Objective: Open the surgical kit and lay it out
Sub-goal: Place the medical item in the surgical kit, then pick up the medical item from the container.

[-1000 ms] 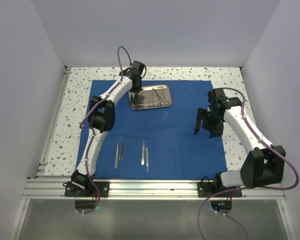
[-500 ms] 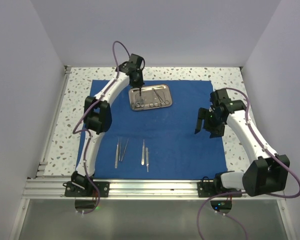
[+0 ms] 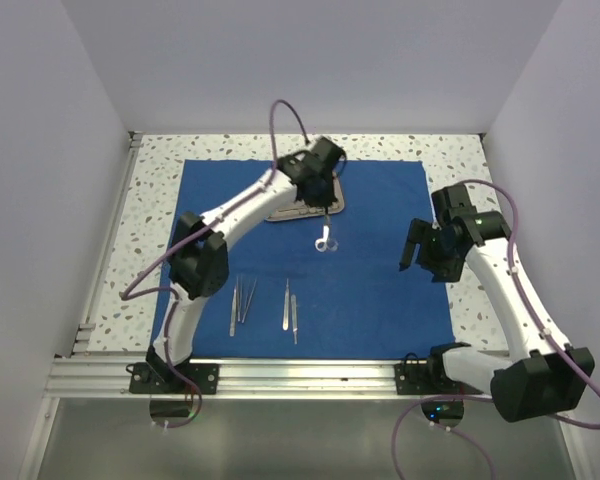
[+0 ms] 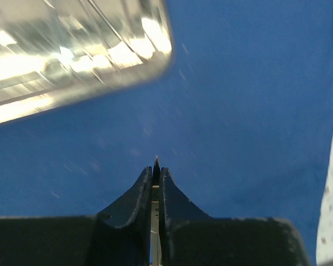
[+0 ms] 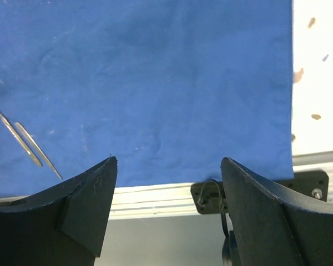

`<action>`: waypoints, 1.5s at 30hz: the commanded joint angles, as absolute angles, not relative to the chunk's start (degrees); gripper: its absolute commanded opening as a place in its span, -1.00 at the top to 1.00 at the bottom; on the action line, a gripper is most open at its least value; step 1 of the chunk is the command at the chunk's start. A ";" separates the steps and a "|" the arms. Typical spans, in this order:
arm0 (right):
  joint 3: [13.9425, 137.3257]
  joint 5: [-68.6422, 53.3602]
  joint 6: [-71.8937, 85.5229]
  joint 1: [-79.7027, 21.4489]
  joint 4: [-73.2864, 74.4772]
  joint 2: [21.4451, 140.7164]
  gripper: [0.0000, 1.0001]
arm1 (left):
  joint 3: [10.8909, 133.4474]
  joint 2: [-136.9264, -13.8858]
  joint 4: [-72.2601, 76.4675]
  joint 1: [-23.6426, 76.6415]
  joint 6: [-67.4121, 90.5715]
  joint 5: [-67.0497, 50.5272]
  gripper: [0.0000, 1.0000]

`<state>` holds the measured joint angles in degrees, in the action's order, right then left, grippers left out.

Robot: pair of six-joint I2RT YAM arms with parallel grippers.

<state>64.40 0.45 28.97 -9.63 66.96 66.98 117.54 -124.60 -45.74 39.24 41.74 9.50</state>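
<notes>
The royal-blue cloth (image 3: pixel 380 290) lies spread flat on the table. The steel tray (image 3: pixel 280 214) sits at its far middle, partly hidden by my left arm; it shows blurred in the left wrist view (image 4: pixel 72 50). My left gripper (image 3: pixel 322 208) is shut on steel scissors (image 3: pixel 324 238), which hang above the cloth just in front of the tray, ring handles down. The steel shows between the shut fingers (image 4: pixel 154 194). Tweezers (image 3: pixel 242 300) and scalpel handles (image 3: pixel 290 308) lie near the front. My right gripper (image 3: pixel 425 262) is open and empty over the cloth's right side.
The speckled tabletop (image 3: pixel 150 200) borders the cloth. An aluminium rail (image 3: pixel 300 378) runs along the near edge and shows in the right wrist view (image 5: pixel 155 197). White walls enclose the left, back and right. Two slim instruments (image 5: pixel 28 143) lie left of the right gripper.
My left gripper has swung from the tray's left end to its right front, carrying the scissors out of the tray. The right arm has drifted slightly to the right.
</notes>
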 commanded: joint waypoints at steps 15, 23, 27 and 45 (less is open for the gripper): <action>62.94 3.52 32.08 -11.07 80.33 52.03 -0.63 | 105.65 -122.25 -47.64 66.45 67.85 20.39 0.67; 63.72 3.61 31.03 -11.87 80.25 51.15 -0.63 | 108.10 -121.11 -47.90 66.10 64.97 22.05 -0.05; 64.68 2.37 30.67 -11.87 79.37 51.77 -0.63 | 113.11 -120.33 -50.01 62.59 57.41 23.90 -0.03; 68.47 3.69 29.71 -11.52 73.57 62.75 -0.63 | 120.94 -131.04 -45.18 33.40 16.00 13.45 -0.04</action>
<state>66.30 3.36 30.41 -11.62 75.33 61.49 118.34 -128.79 -46.57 34.00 23.99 16.99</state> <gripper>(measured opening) 0.815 0.518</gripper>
